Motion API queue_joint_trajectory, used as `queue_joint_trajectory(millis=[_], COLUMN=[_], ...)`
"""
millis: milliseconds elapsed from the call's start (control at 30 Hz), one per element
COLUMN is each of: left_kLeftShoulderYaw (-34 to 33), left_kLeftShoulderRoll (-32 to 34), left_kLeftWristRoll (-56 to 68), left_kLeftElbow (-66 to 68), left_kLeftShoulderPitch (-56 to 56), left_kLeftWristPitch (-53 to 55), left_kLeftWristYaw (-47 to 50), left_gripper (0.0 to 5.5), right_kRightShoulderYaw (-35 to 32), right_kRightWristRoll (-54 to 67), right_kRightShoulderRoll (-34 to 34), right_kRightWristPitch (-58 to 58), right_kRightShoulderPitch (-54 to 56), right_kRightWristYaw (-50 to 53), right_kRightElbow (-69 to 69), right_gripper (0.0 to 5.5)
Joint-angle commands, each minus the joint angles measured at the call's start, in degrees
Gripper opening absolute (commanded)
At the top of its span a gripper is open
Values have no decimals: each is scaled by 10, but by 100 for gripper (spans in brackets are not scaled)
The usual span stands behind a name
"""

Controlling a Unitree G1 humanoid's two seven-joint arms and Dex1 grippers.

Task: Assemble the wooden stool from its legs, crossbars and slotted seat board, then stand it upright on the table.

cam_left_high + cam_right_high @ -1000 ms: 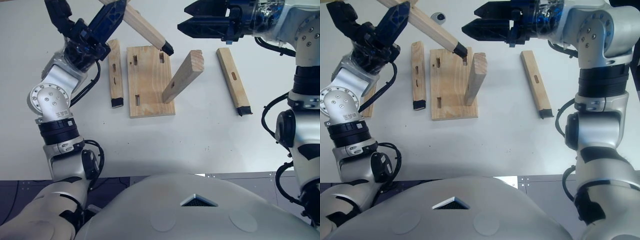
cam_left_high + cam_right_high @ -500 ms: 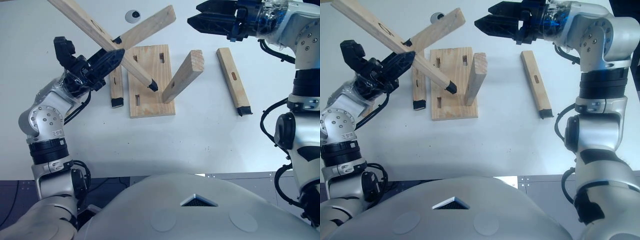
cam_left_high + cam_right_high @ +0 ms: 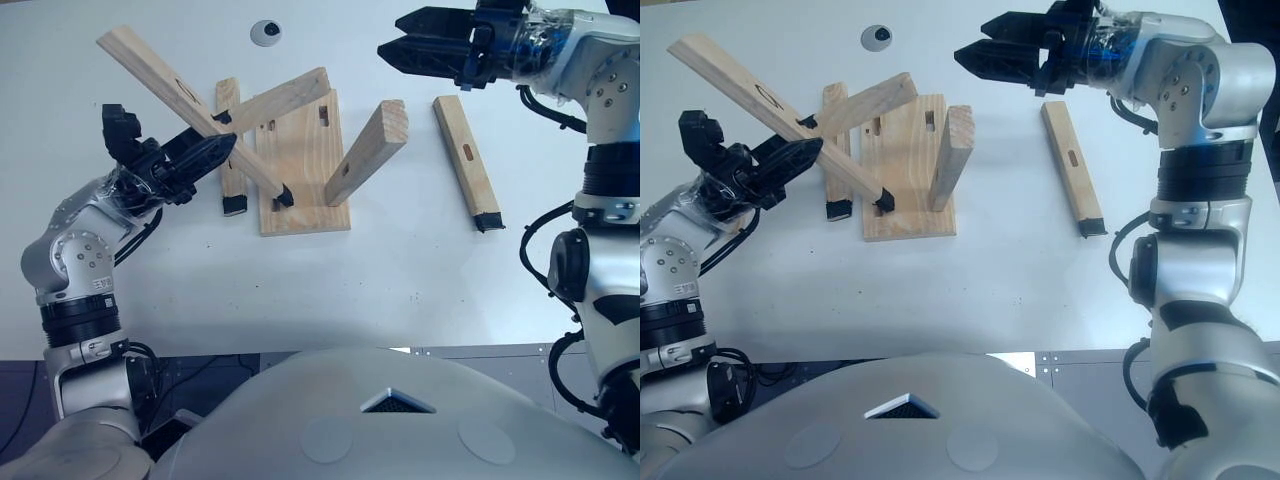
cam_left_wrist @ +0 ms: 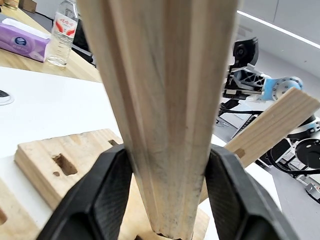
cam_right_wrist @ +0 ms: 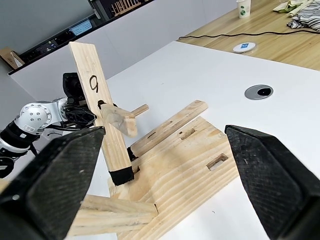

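Note:
My left gripper (image 3: 186, 158) is shut on a wooden leg (image 3: 150, 72) that slants over the table's left side. Its black foot (image 3: 284, 195) rests on the slotted seat board (image 3: 300, 170) by the near left slot. A crossbar (image 3: 283, 97) sticks out of this leg and lies across the board's far edge. Another leg (image 3: 366, 151) stands tilted in the board's right side. One loose leg (image 3: 230, 160) lies left of the board and one (image 3: 466, 160) lies to its right. My right gripper (image 3: 392, 36) hovers open above the board's far right.
A small grey round disc (image 3: 265, 32) is set into the white table (image 3: 380, 270) beyond the board. Bare table stretches in front of the board. A bottle (image 4: 64, 33) and a purple pack (image 4: 25, 43) stand on a wooden desk behind.
My left gripper has swung the held leg and its crossbar down and nearer, its black foot moving from the board's far slot to the near left slot. My right gripper drew back slightly rightwards.

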State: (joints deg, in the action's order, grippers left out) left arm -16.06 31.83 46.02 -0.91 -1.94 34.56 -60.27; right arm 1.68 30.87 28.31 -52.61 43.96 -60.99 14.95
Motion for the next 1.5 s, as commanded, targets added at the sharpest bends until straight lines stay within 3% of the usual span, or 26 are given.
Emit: queue_joint_trajectory(millis=[33,667,933,1500], left_kLeftShoulderYaw=[4,-4,21,55], left_kLeftShoulderRoll=[14,27,21,79], left_kLeftWristRoll=[-24,-30,-62,-91], left_kLeftElbow=[5,-7,6,53], left_kLeftShoulderPitch=[7,6,14,-29], left_kLeftWristPitch=[-24,-32,-67,-87], left_kLeftWristYaw=[-12,-25,-33,-93], left_gripper=[210,210,210,210], right_kRightShoulderYaw=[5,12,15,11], right_kRightWristRoll=[-11,-21,-21,-11], right_kRightShoulderRoll=[18,15,14,9], right_kRightWristPitch=[7,17,17,6], right_kRightShoulderPitch=[3,4,3,-13], right_kRightWristYaw=[-4,-9,-8,3], right_kRightElbow=[7,18,17,-11], right_gripper=[441,441,441,441])
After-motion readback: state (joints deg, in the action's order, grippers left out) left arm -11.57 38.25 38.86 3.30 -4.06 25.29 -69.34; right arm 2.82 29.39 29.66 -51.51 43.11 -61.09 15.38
